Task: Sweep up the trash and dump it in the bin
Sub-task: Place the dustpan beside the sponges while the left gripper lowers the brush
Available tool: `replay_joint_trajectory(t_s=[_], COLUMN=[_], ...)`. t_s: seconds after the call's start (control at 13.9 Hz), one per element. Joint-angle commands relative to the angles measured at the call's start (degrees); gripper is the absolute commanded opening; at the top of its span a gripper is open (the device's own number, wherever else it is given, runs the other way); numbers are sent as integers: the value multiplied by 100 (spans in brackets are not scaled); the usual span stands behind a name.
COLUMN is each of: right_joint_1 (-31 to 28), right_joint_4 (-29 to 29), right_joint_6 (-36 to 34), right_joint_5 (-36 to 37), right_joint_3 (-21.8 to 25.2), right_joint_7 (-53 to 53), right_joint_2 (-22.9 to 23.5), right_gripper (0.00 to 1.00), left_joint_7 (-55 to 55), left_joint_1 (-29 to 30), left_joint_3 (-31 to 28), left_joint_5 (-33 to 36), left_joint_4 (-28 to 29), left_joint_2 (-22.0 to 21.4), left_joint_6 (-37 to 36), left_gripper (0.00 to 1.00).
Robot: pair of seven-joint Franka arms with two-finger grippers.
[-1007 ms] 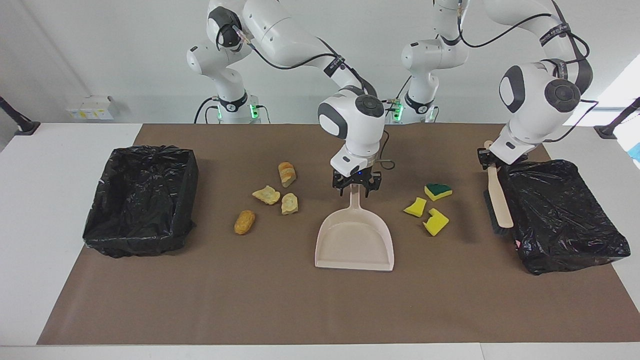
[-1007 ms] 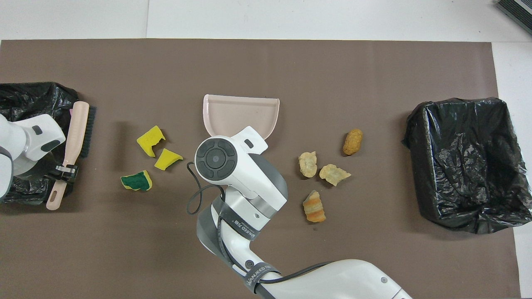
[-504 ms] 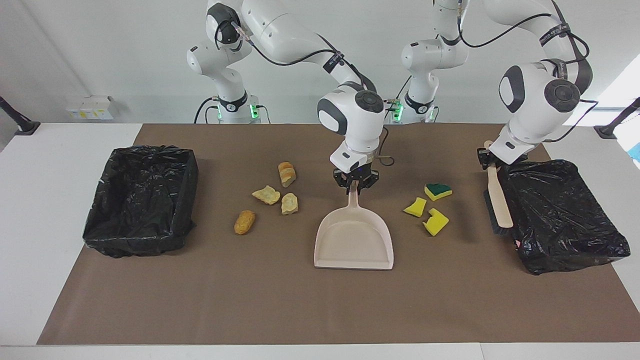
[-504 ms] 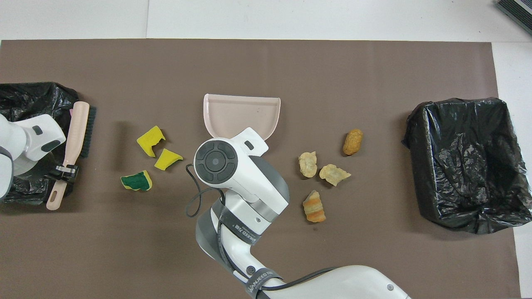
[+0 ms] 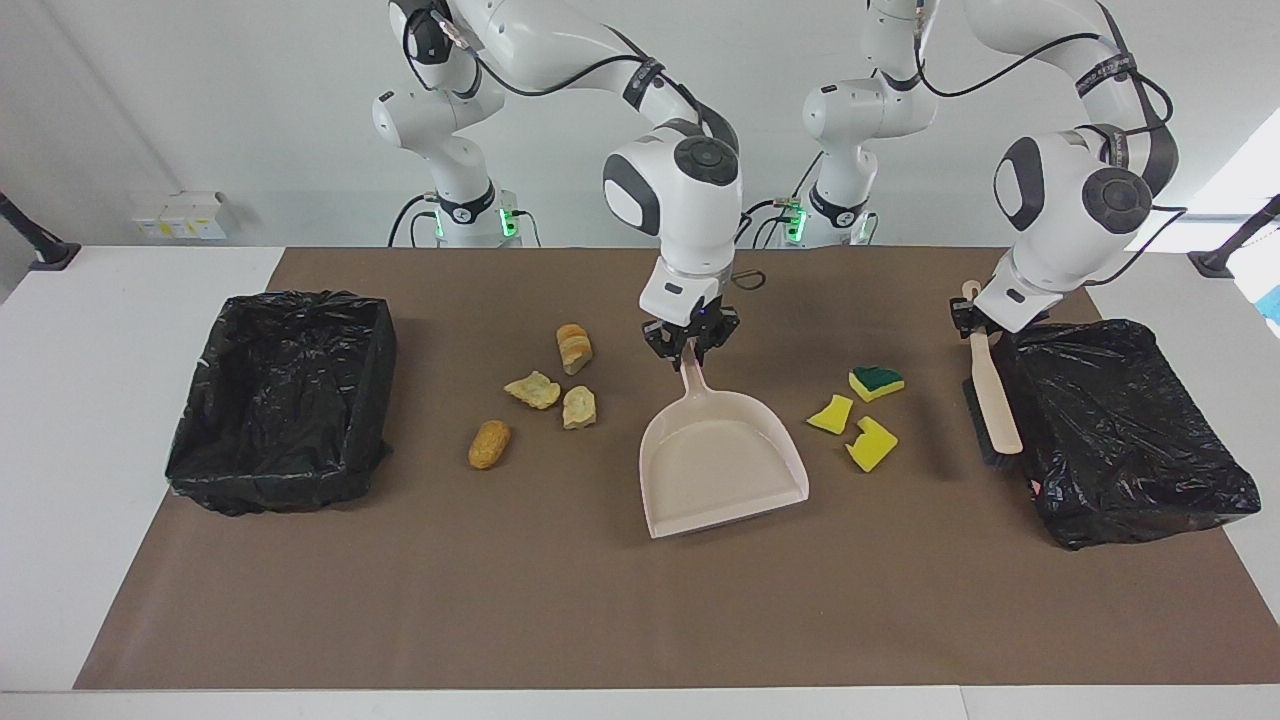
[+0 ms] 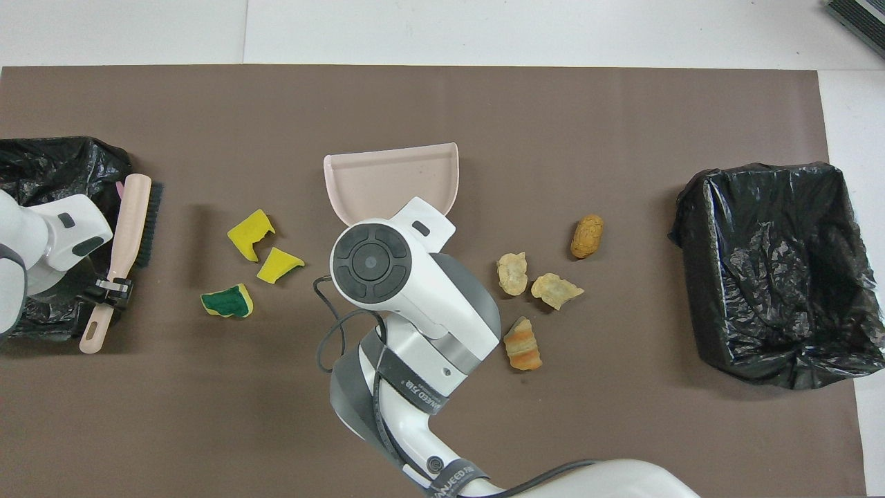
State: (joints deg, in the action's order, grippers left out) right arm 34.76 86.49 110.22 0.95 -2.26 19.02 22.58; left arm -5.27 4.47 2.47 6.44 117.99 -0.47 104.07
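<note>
My right gripper (image 5: 690, 345) is shut on the handle of the beige dustpan (image 5: 722, 465), handle end raised, its mouth angled toward the sponge scraps; the pan also shows in the overhead view (image 6: 387, 180). My left gripper (image 5: 975, 322) is shut on the handle of the beige brush (image 5: 995, 400), beside the bin at the left arm's end. Three yellow sponge scraps (image 5: 871, 443), one with a green layer (image 5: 877, 381), lie between pan and brush. Several bread chunks (image 5: 533, 389) lie beside the pan toward the right arm's end.
A black-lined bin (image 5: 285, 400) stands at the right arm's end of the brown mat, and another (image 5: 1130, 430) at the left arm's end. In the overhead view the right arm (image 6: 387, 277) covers the pan's handle.
My right gripper closed on the dustpan handle, raised it and turned the pan's mouth toward the sponge scraps. My left gripper and the brush barely moved.
</note>
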Motion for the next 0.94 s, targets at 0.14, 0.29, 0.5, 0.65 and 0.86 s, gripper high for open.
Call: replay_joint_trajectory(t_s=[0.14, 0.29, 0.5, 0.65, 0.86], right_joint_1=[-452, -575, -611, -646, -786], right_joint_4=[184, 350, 860, 1393, 2371], right_joint_6=[-1114, -1354, -1118, -664, 638], right_joint_5=[-157, -139, 246, 379, 388], right_joint_3=[-82, -73, -73, -73, -73], right_joint_7=[-1966, -2962, -4656, -5563, -6714], right_joint_2=[-482, -569, -816, -1034, -1343], right_gripper=[4, 4, 4, 4, 4], left_joint_7=[588, 597, 606, 650, 763], left_joint_1=[72, 80, 45, 19, -139], left_joint_3=[70, 70, 78, 87, 96], left_joint_5=[7, -37, -160, -213, -309], left_joint_4=[698, 943, 1164, 1357, 1708], left_joint_2=[-286, -435, -576, -673, -892], left_joint_6=[491, 491, 500, 500, 571], left_gripper=[0, 0, 0, 0, 0])
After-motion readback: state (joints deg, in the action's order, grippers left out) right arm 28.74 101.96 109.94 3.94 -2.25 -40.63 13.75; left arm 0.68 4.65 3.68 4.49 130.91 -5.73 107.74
